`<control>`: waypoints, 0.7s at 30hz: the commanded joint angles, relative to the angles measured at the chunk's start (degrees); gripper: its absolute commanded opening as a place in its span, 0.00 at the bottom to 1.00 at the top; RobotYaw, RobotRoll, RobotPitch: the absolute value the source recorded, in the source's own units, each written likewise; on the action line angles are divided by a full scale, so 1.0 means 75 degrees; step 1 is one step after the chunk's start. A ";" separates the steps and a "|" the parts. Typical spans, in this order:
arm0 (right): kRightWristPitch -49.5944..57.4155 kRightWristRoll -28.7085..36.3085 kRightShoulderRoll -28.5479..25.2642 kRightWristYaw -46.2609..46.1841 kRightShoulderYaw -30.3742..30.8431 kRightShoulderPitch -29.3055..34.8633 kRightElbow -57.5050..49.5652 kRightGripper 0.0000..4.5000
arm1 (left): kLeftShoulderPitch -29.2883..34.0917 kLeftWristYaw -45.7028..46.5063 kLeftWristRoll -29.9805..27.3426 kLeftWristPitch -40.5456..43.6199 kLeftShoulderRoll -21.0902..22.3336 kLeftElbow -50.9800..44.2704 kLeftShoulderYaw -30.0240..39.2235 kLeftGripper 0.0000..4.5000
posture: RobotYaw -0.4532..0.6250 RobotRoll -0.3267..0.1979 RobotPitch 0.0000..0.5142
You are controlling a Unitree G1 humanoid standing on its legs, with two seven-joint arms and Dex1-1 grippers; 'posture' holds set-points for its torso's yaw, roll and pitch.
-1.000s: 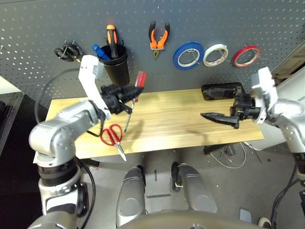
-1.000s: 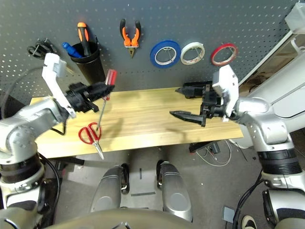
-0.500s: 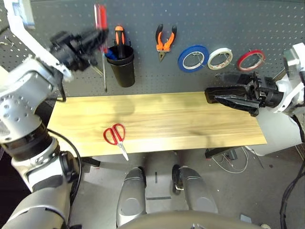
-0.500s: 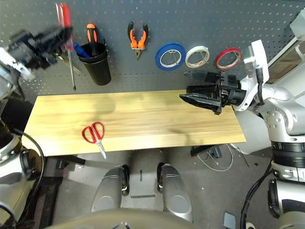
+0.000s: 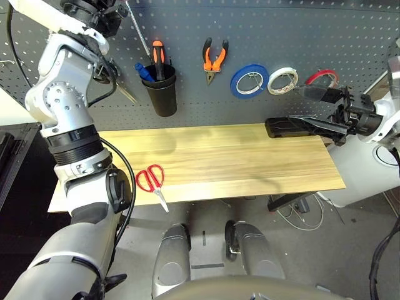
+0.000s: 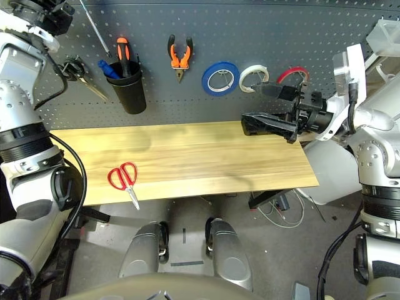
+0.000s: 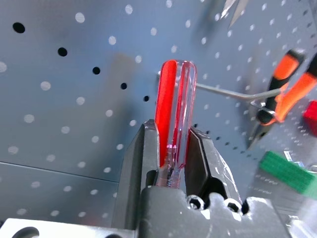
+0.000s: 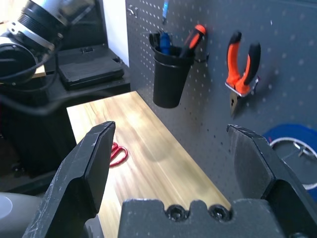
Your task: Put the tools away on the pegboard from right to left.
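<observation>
1. Clock places are as the robot sees the scene, read from the black cup [image 5: 160, 94] on the pegboard [image 5: 194, 94]
2. Done, toward 3 o'clock: the red tape ring [image 6: 292, 73] hangs up on the board, partly behind the right gripper [image 8: 171, 128]
3. Done, at 2 o'clock: the orange-handled pliers [image 5: 215, 62] are up on the board, handles upward and nose down
4. In hand, at 11 o'clock: the red-handled screwdriver [image 7: 171, 109] is up in front of the board, its handle pinched between the two fingers of the left gripper [image 7: 173, 129]; by my judgement it is being brought to its place, and I cannot tell whether it touches a hook
5. Left to do, near 6 o'clock: the red-handled scissors [image 5: 150, 179] lie on the wooden table [image 5: 237, 156], apart from both grippers
6. The right gripper's fingers stand widely spread with nothing between them, so it seems to be waiting
7. Judging from right to left, two tools are away, the third is under way, and the scissors look like the last
</observation>
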 commanded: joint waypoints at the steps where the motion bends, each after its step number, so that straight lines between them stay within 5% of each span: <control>1: 0.0099 0.0144 0.0025 -0.0130 -0.0151 0.0115 -0.0241 1.00 | 0.0322 -0.0067 0.0644 -0.0765 -0.0144 0.0323 -0.0430 0.19 | 0.33 0.62 0.09; 11: 0.0223 0.0342 0.0201 -0.0368 -0.0065 -0.0004 -0.0353 1.00 | 0.1115 -0.0287 0.1526 -0.2257 -0.0477 0.0966 -0.0996 0.19 | 0.33 0.62 0.11; 21: 0.0171 0.0107 0.0254 -0.0095 0.0268 -0.0024 -0.0137 1.00 | 0.0921 -0.0668 0.2263 -0.2294 0.0843 0.0248 -0.1242 0.99 | 0.37 0.62 0.15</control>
